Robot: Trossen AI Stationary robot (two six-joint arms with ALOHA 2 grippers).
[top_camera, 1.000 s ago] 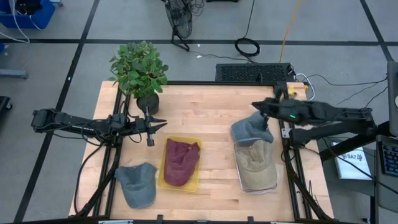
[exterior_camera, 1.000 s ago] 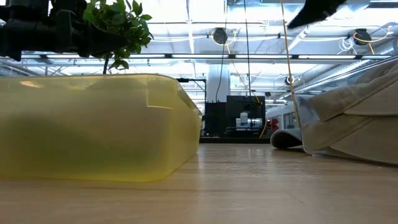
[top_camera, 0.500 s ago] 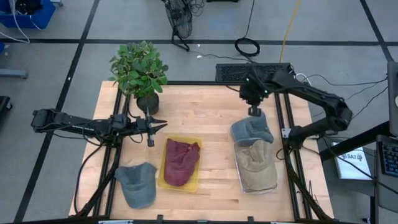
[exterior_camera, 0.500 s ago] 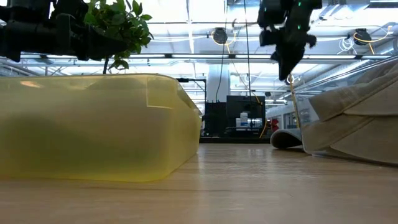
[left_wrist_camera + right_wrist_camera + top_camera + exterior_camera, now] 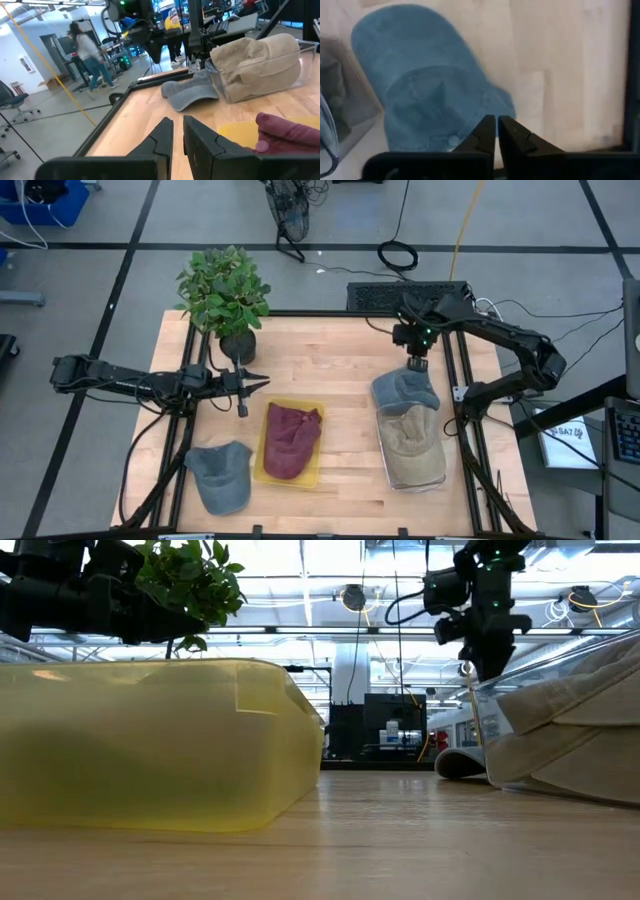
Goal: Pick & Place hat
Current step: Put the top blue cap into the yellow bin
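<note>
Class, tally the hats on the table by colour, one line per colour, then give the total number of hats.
Grey-blue hats: 2, one at the table's near left, one lying just beyond the clear tray's far end
Dark red hats: 1, in the yellow tray
Tan hats: 1, in the clear tray
Total: 4 hats

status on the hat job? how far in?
Looks done: maroon hat in the yellow tray, tan hat in the clear bin. In hand: nothing; right gripper hangs shut above the blue-grey hat. Left: that hat and the grey hat on the table; left gripper waits by the plant.
</note>
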